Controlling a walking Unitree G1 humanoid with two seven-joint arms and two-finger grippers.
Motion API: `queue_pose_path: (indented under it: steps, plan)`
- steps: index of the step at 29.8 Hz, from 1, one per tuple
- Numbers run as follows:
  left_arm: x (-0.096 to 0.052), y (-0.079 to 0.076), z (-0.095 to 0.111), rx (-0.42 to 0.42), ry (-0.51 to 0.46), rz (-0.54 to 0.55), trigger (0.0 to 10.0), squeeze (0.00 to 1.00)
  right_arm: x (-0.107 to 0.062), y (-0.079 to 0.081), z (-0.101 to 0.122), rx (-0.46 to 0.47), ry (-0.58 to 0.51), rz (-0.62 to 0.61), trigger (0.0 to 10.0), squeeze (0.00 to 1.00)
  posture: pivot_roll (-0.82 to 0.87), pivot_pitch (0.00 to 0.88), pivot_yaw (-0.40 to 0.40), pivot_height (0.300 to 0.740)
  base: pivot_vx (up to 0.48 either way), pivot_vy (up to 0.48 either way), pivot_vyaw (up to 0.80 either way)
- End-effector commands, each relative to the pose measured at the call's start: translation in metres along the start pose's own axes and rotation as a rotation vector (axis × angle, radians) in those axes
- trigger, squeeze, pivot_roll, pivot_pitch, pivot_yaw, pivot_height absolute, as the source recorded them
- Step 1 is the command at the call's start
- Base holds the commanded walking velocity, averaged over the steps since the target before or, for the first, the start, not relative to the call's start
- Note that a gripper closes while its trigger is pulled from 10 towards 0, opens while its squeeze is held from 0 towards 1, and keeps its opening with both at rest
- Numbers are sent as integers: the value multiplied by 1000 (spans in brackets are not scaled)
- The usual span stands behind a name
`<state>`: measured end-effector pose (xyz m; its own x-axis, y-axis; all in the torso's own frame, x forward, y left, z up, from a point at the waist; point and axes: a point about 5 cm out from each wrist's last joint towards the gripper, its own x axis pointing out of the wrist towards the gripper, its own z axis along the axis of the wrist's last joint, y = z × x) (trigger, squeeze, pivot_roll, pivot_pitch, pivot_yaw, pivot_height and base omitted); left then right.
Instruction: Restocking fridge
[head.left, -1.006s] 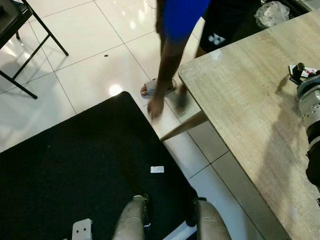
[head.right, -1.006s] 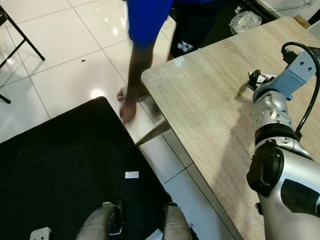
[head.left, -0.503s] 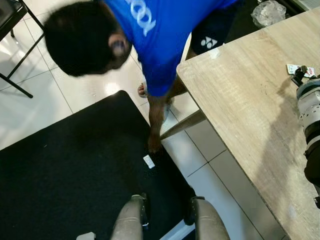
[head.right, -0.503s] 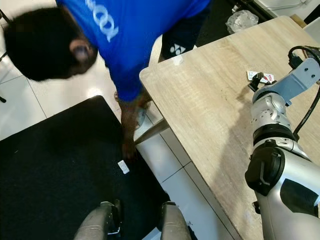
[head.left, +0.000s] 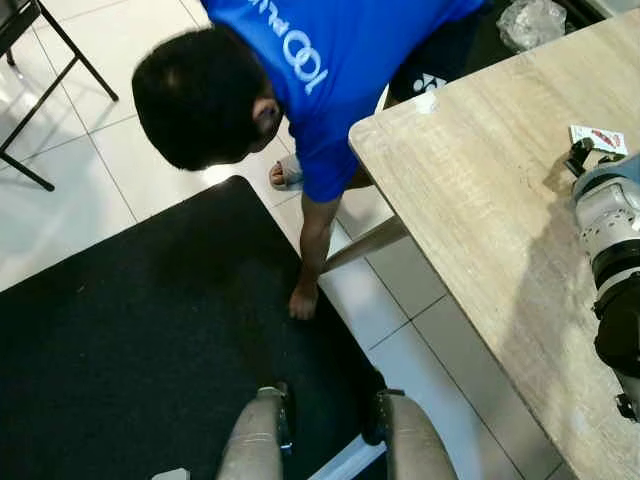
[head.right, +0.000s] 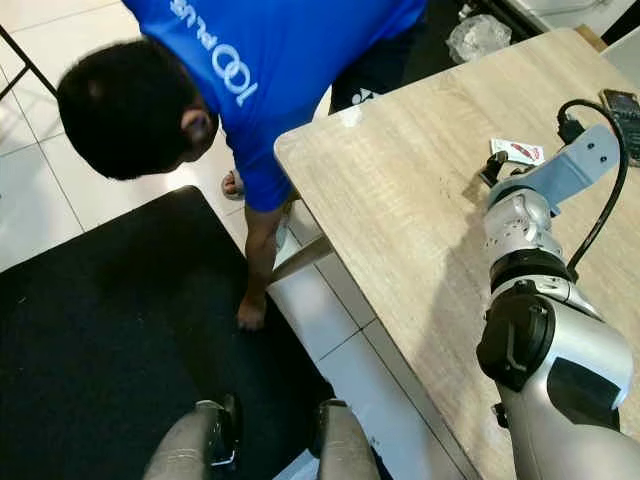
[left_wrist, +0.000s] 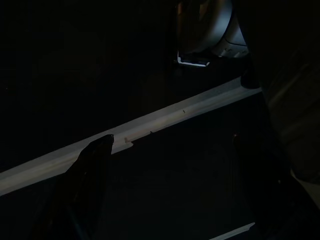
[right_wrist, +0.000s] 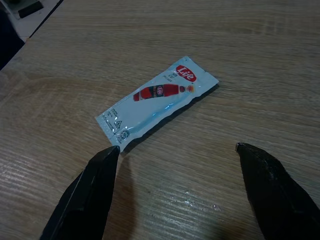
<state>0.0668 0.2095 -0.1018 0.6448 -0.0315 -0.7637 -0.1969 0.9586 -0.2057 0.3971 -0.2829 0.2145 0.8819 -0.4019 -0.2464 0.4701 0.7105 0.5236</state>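
The robot's legs (head.left: 340, 445) stand on a black mat (head.left: 120, 340), where a person (head.left: 300, 70) bends down with one hand (head.left: 302, 300) on the mat edge. The left gripper hangs idle in shade; its opening cannot be told. The right gripper (right_wrist: 177, 175) hovers over the bench (head.right: 400, 200), fingers (right_wrist: 90, 190) spread wide and holding nothing, set just short of the sachet (right_wrist: 157, 102) for what looks like a pickup. The wrist view resolves the sachet lying flat, just beyond the fingertips, which the head views show as a small white packet (head.right: 517, 152) past the arm.
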Motion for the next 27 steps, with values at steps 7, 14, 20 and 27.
queue_pose_path:
  steps: [7,14,20,27]
  plan:
    - [-6,33,20,-39,-89,135,10000,0,0,-2,-4,49,9,17,10000,0,106,413,-121,740,0,0,0]
    - [-29,87,25,-148,-76,412,10000,0,1,-8,0,62,-2,8,10000,0,123,378,-107,740,0,0,0]
    - [-35,114,61,-152,-201,532,10000,0,1,-15,5,80,-27,-5,10000,0,135,352,-104,740,0,0,0]
    - [3,53,169,-27,-581,68,10000,0,1,-21,-1,87,-27,-29,10000,0,141,339,-104,740,0,0,0]
